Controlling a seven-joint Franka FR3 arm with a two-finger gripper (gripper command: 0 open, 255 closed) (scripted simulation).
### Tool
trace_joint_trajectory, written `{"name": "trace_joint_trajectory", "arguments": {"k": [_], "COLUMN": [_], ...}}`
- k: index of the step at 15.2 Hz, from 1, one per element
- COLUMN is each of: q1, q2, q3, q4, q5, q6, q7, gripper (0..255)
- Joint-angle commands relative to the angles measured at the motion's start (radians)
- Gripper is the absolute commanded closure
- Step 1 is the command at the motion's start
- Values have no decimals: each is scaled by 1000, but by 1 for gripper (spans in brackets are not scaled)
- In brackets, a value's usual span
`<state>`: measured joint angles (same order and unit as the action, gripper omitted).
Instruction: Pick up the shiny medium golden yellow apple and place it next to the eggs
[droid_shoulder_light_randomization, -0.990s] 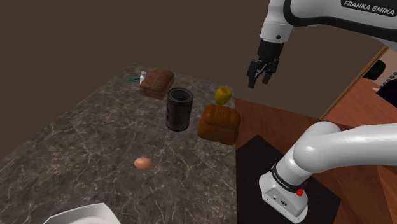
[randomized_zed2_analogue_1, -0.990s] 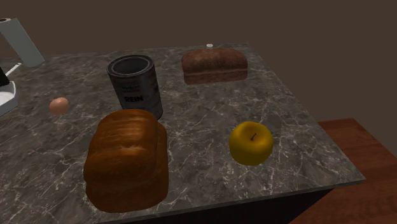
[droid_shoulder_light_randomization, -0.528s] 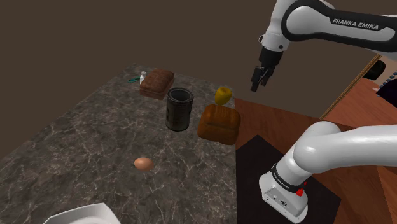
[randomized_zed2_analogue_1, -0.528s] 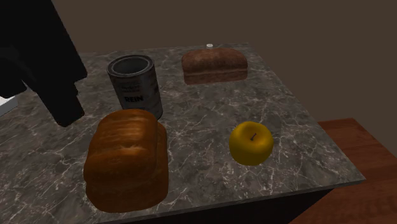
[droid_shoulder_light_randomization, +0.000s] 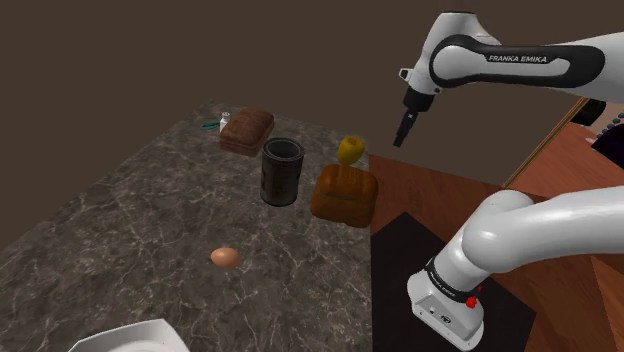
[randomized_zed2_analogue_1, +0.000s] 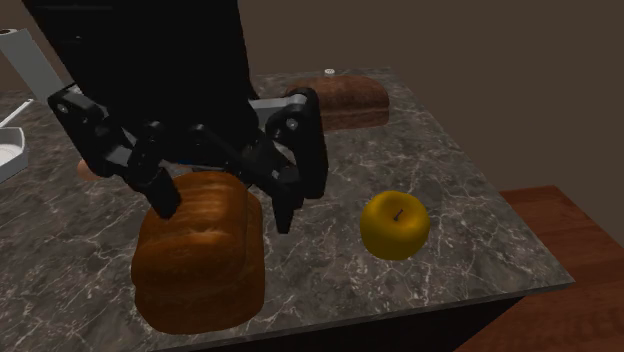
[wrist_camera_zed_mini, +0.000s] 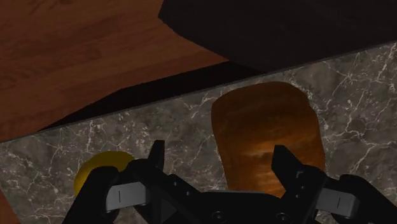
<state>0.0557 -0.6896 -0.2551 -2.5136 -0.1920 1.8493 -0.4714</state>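
Golden-yellow apple (randomized_zed2_analogue_1: 395, 224) sits untouched on the desk (droid_shoulder_light_randomization: 130, 220); the gripper (droid_shoulder_light_randomization: 401, 135) hovers nearby above, fingers (wrist_camera_zed_mini: 284, 164) spread wide, empty. Grasping, carrying and placing beside the egg (droid_shoulder_light_randomization: 226, 257) remain.

I had the dark marble counter (droid_shoulder_light_randomization: 150, 220) running along the shoulder view's left, with the wooden floor (droid_shoulder_light_randomization: 440, 190) to its right and the robot's box stand (droid_shoulder_light_randomization: 450, 305) on that floor at the near right. The orange-brown bread loaf (droid_shoulder_light_randomization: 344, 194) sat at the counter's right edge. The golden yellow apple (droid_shoulder_light_randomization: 349, 150) lay just behind it, farther along the same edge but apart from it. The dark cylindrical can (droid_shoulder_light_randomization: 282, 171) stood just left of the loaf. A darker brown loaf (droid_shoulder_light_randomization: 247, 130) lay beyond the can near the far end. The brown egg (droid_shoulder_light_randomization: 225, 257) lay alone, nearer and to the left, well apart from the can. The black gripper (randomized_zed2_analogue_1: 224, 213) hung above loaf and apple, its fingers apart.
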Motion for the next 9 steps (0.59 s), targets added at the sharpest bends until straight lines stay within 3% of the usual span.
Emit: {"name": "trace_joint_trajectory", "arguments": {"k": [1,5,9], "q1": [12,50,113], "q2": [48,165,306], "q3": [-55,-162,-271], "q4": [-7,19,76], "q5": [-25,-40,-1], "q6": [87,232,366], "q7": [-97,-287,-496], "gripper": [0,0,0]}}
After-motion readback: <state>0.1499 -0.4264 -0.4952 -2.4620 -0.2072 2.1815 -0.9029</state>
